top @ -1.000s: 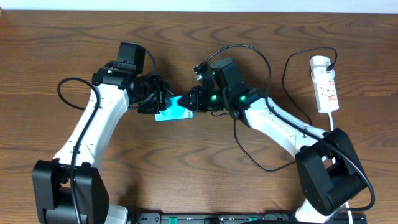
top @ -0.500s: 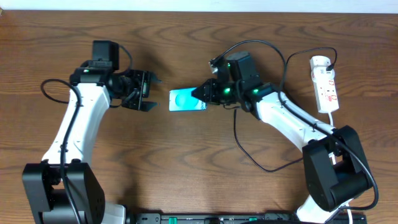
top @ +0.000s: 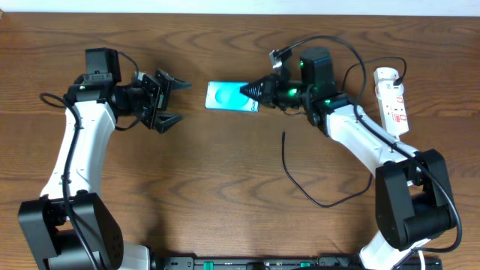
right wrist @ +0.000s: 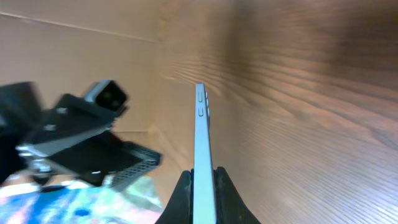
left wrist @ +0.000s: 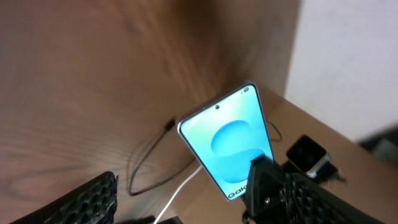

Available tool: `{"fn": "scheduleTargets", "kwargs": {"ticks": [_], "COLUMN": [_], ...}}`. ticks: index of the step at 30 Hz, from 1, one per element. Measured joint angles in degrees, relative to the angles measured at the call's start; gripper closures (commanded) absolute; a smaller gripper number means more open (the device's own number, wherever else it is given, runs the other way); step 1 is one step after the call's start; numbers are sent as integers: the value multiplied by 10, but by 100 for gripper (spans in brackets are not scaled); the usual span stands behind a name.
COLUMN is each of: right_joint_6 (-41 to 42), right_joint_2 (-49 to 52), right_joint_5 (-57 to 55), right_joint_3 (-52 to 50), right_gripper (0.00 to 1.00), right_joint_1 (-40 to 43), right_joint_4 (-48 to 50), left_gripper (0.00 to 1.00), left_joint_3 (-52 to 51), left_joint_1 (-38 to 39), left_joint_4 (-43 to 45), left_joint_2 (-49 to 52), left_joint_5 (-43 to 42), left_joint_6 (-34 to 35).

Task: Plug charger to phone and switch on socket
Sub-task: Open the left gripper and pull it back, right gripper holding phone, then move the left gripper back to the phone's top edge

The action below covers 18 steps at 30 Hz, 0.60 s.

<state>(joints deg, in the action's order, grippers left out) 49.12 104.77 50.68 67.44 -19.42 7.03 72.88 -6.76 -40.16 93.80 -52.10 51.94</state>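
Note:
The phone (top: pixel 227 96), its cyan screen facing up, is held by its right end in my right gripper (top: pixel 251 90), which is shut on it. In the right wrist view the phone (right wrist: pixel 202 130) stands edge-on between the pinching fingers (right wrist: pixel 181 198). My left gripper (top: pixel 165 100) is open to the left of the phone, apart from it, with nothing between its fingers. The left wrist view shows the phone (left wrist: pixel 229 143) ahead, past the spread fingers (left wrist: pixel 84 202). The charger (top: pixel 294 176) lies loose on the table, its tip (top: pixel 283 135) below the phone. The socket (top: pixel 392 101) lies at the far right.
A thick white cord (top: pixel 400 144) runs down from the socket beside the right arm. The black base rail (top: pixel 247 262) lines the table's front edge. Bare wood lies between the two arms.
My left gripper has let go of the phone, opened wide and drawn back to the left. My right gripper has carried the phone to the right and further back.

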Motion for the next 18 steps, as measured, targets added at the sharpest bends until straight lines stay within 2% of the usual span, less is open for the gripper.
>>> {"fn": "scheduleTargets", "kwargs": {"ticks": [9,14,18], "right_joint_6": [116,187,236], "right_joint_2": [0,0,0], "right_joint_5": [63,59,34], "right_joint_3": [0,0,0], "right_gripper": [99,99,99], "right_joint_1": [9,9,9], "right_joint_4": [138,201,210], "left_gripper": [11,11,11], "left_joint_3": [0,-1,-1], "left_joint_1": [-4,-4,-4], "left_joint_4": [109,142,179], "left_joint_2": [0,0,0], "left_joint_5": [-122,-145,-155], "left_joint_6": [-23,-9,8]}}
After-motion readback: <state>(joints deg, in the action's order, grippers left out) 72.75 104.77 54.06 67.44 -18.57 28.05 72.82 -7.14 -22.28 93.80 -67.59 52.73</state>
